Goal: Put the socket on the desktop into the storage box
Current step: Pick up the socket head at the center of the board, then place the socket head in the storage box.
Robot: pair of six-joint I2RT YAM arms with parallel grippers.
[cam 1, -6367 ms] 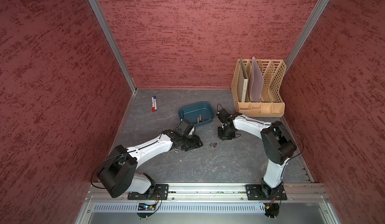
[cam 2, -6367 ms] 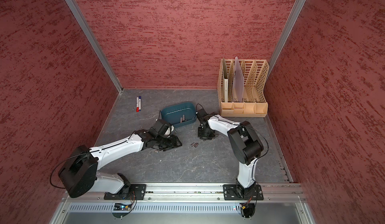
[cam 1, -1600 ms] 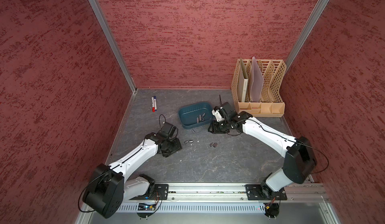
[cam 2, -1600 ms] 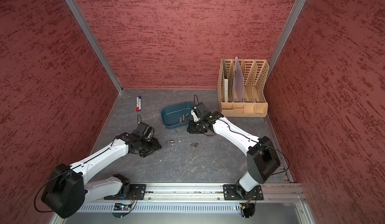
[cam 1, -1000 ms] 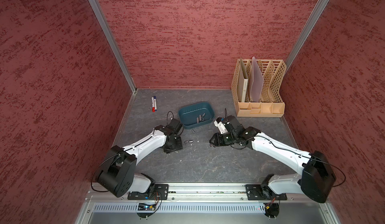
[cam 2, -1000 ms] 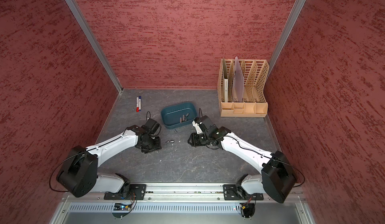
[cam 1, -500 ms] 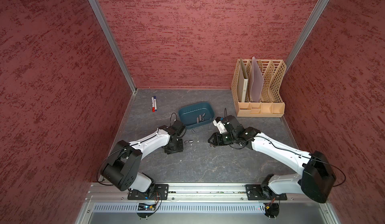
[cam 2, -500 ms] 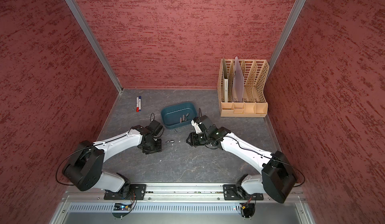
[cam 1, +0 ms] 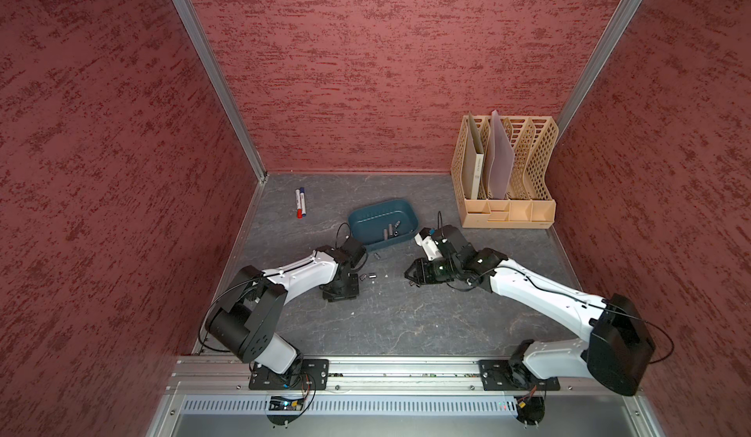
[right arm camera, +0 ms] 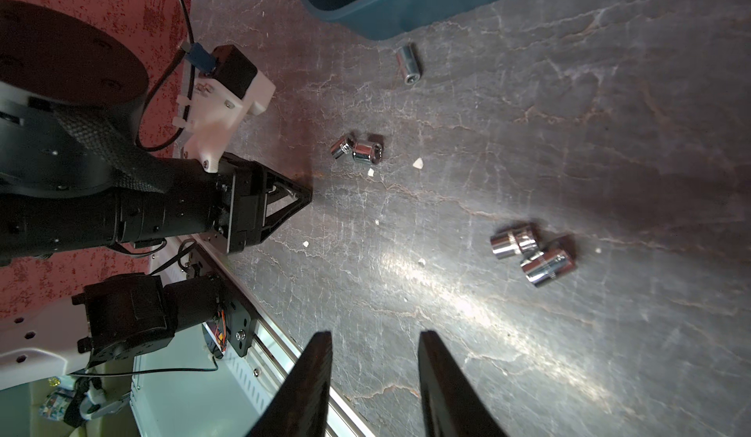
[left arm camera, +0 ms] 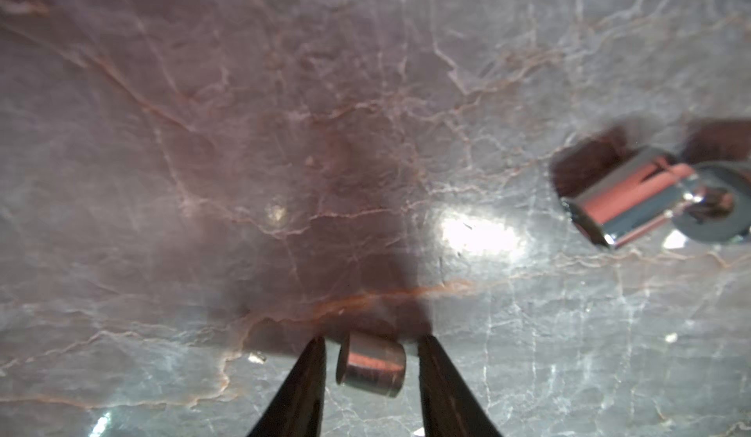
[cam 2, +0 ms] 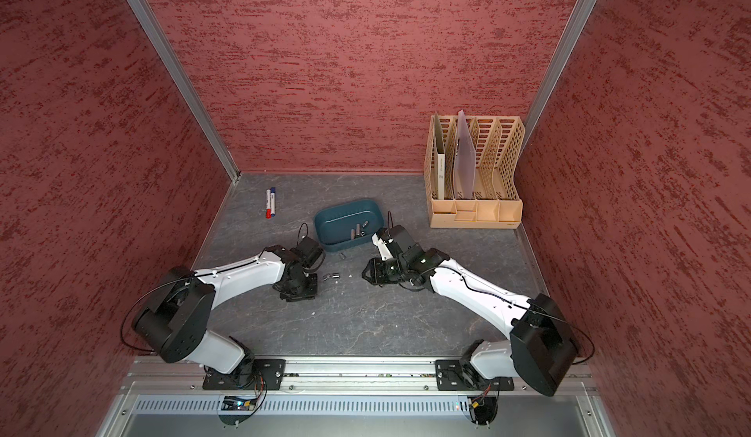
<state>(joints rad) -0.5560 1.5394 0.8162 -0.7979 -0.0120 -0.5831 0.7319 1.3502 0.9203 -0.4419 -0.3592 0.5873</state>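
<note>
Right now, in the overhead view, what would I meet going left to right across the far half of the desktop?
pair of markers → teal storage box → beige lattice file rack

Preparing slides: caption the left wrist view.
Left gripper, open, flanks a short shiny metal cylindrical socket lying on the dark grey marble-veined desktop.

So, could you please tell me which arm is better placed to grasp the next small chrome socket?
Left. The left gripper straddles a small chrome cylindrical socket on the dark grey veined desktop, jaws just short of it; the right gripper is open around nothing.
</note>
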